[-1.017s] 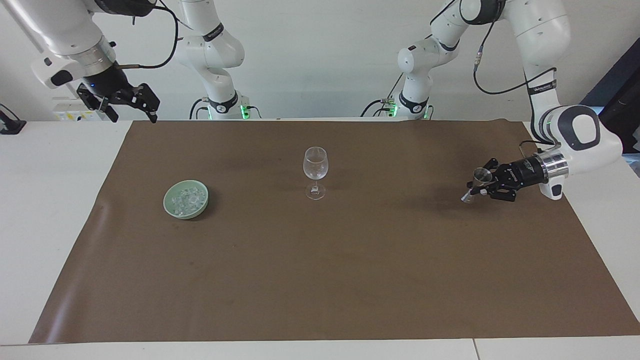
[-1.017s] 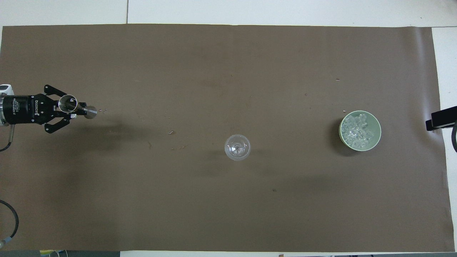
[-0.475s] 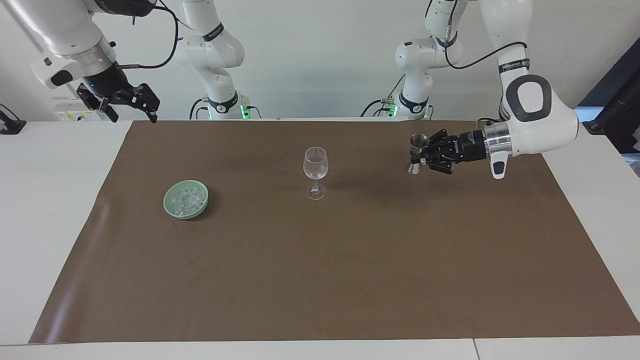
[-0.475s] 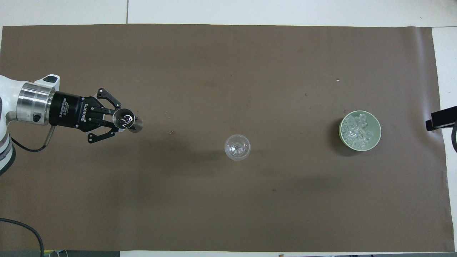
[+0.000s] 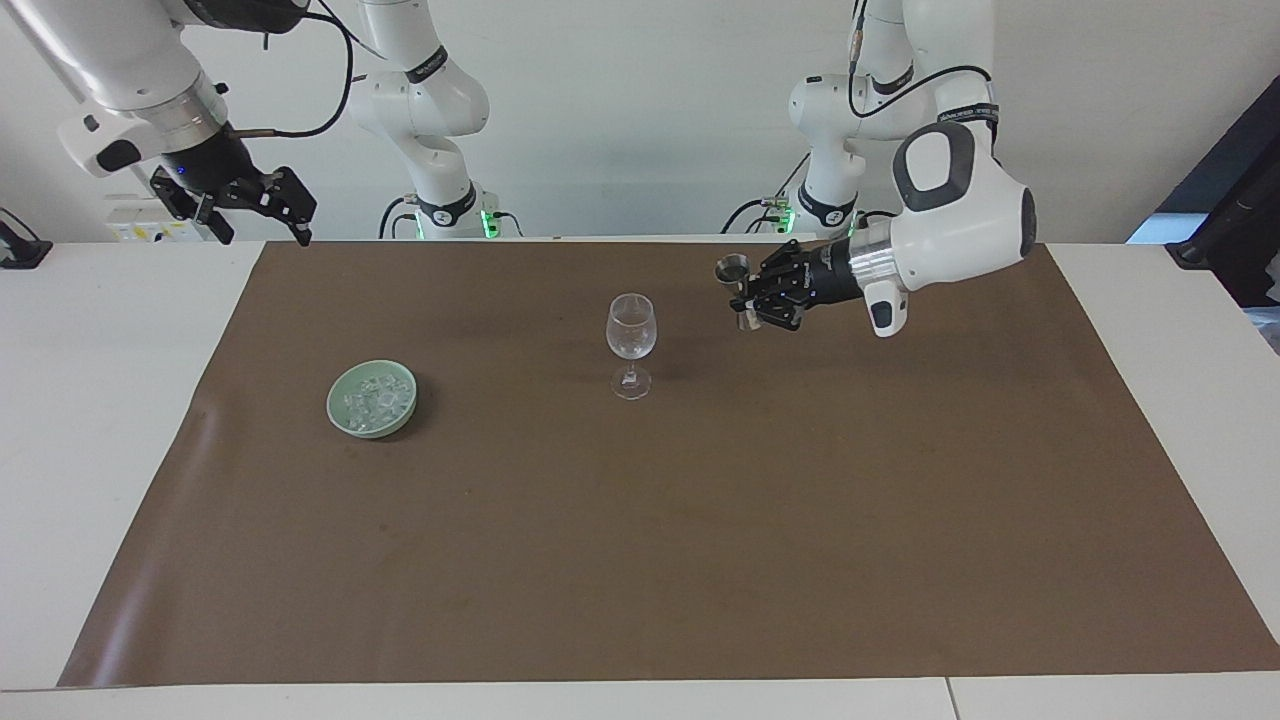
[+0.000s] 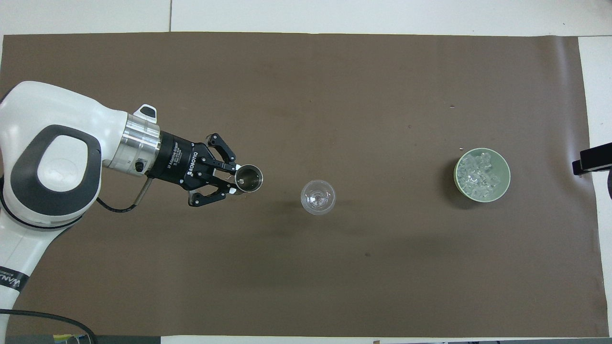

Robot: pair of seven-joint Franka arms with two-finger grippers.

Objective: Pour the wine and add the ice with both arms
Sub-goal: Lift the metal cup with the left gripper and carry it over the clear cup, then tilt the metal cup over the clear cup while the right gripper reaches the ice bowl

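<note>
A clear stemmed wine glass (image 5: pixel 631 340) (image 6: pixel 318 197) stands upright mid-mat. My left gripper (image 5: pixel 748 292) (image 6: pixel 239 179) is shut on a small metal measuring cup (image 5: pixel 734 283) (image 6: pixel 249 178), held upright in the air over the mat beside the glass, toward the left arm's end. The ice (image 5: pixel 375 400) (image 6: pixel 479 177) lies in a heap in a pale green bowl (image 5: pixel 343 416) (image 6: pixel 504 188) toward the right arm's end. My right gripper (image 5: pixel 262 205) waits raised over the table's edge at the right arm's end, fingers spread; only its tip (image 6: pixel 591 161) shows in the overhead view.
A brown mat (image 5: pixel 640 560) (image 6: pixel 287 286) covers most of the white table (image 5: pixel 90 400). Small specks and drops lie on the mat (image 6: pixel 452 106) near the bowl.
My left arm has carried the metal cup up from the mat at the left arm's end and across toward the glass. The right arm has not moved.
</note>
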